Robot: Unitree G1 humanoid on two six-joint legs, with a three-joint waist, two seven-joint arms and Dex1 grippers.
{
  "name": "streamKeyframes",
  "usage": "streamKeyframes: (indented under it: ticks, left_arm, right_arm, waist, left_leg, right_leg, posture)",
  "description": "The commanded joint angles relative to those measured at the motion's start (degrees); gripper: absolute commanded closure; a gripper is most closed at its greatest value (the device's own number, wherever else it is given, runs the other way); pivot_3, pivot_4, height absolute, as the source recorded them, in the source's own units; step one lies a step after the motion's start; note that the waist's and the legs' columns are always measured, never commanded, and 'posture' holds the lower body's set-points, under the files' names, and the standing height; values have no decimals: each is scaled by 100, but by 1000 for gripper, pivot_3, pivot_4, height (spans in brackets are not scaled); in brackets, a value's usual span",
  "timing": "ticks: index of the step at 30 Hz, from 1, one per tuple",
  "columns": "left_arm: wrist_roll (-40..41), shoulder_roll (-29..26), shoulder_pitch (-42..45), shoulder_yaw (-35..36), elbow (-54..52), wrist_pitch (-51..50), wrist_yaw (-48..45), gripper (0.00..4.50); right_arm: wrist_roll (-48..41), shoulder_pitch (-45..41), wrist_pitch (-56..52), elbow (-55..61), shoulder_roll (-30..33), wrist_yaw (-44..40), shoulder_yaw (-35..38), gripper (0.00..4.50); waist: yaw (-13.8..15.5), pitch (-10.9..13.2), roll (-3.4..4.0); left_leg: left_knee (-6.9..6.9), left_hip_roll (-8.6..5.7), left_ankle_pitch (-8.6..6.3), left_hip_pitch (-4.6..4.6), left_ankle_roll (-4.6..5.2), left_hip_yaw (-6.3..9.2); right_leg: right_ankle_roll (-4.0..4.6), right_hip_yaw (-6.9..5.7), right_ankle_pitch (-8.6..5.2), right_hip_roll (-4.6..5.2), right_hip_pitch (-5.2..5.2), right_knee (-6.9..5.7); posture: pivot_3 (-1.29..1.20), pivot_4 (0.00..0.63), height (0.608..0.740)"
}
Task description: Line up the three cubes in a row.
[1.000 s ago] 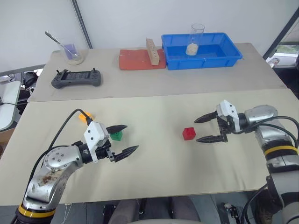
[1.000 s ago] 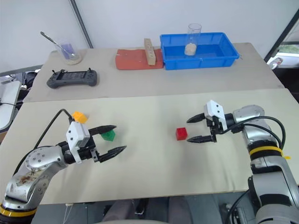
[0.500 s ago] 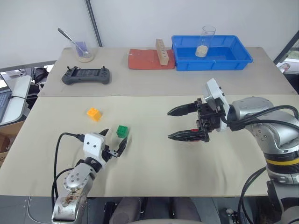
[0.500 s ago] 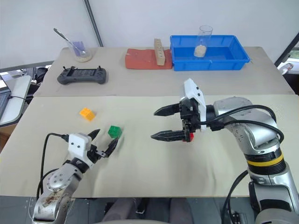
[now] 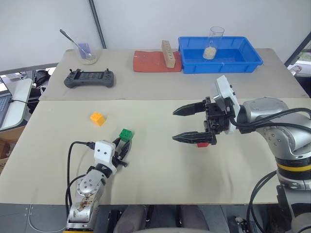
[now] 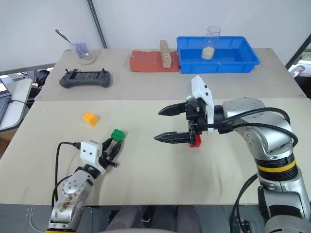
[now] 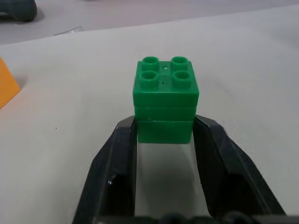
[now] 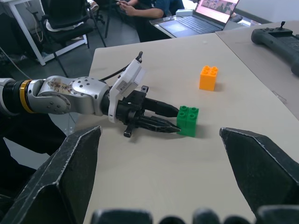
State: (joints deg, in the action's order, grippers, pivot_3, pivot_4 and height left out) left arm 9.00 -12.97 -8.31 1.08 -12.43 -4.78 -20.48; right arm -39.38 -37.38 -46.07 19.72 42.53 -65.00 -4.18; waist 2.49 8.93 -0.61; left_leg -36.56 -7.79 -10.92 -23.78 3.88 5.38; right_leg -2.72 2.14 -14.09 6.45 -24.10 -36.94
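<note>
Now the left pincer (image 7: pixel 164 140) is clamping the green cube (image 7: pixel 165 98) low on the tabletop (image 5: pixel 155 165); right pincer (image 5: pixel 187 124), spread wide, is hovering w/ nothing held. Best slid gently, kept square.

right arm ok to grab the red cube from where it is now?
Probably yes. The right gripper hangs open well above the red cube, which sits free on the table with nothing beside it. The fingers point past the cube, though, so the arm would need to pull back and come down.
</note>
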Motion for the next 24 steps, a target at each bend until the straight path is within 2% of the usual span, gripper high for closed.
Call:
streamKeyframes:
  ticks: [1,4,7,10,12,16,21,24]
  left_arm:
    - [-72,-40,175,12,90,148,13,3249]
    - [-105,-359,390,33,94,198,-278,3249]
    - [287,-938,879,35,-62,-93,-1066,3249]
    - [1090,-1670,1670,-208,-95,-756,-2525,3249]
    - [1288,-1887,2126,-428,108,-945,-3148,3249]
    - [1179,-1843,2942,-1070,702,-829,-4070,3249]
    - [492,-1236,3630,-1848,1917,-40,-4408,3249]
    - [208,-957,3841,-1985,2583,410,-4431,3249]
  right_arm:
    - [37,18,198,86,59,-3,117,0]
    - [276,231,490,31,222,-109,134,0]
    - [461,495,770,-82,466,-239,250,0]
    - [542,769,915,-80,775,-368,388,0]
    - [552,897,962,-58,925,-435,447,0]
    - [550,1205,1011,69,1165,-448,595,0]
    - [479,1586,905,281,1253,-230,828,0]
    - [398,1731,832,401,1267,-121,936,0]
  waist:
    - [1,0,0]
    - [0,0,-1]
    - [15,2,-4]
    - [5,2,-4]
    - [-24,1,-2]
    - [-37,1,-2]
    - [-102,2,-4]
    - [-93,4,-7]
  left_leg:
    - [-1,0,0,0,0,0]
    - [-3,0,0,0,0,0]
    - [-3,0,0,-2,0,1]
    - [-7,-4,0,-4,0,0]
    - [-11,-4,-1,-4,1,1]
    - [-13,-8,-6,-3,14,-1]
    - [-12,-4,-4,-5,23,-2]
    - [-17,-4,-3,-6,23,-2]
  right_leg:
    - [0,-1,0,0,0,0]
    - [0,-3,0,-1,0,0]
    - [0,-15,0,-5,-7,-4]
    - [0,-24,1,-7,-6,-6]
    - [-1,-32,1,-7,-9,-6]
    - [-3,-32,2,-3,0,-6]
    - [-2,-28,3,0,-3,-7]
    - [-2,-29,3,3,2,-5]
  posture:
    - [0,150,740]
    - [0,150,740]
    - [0,150,740]
    - [0,150,740]
    - [0,150,740]
    - [0,150,740]
    - [0,150,740]
    - [0,150,740]
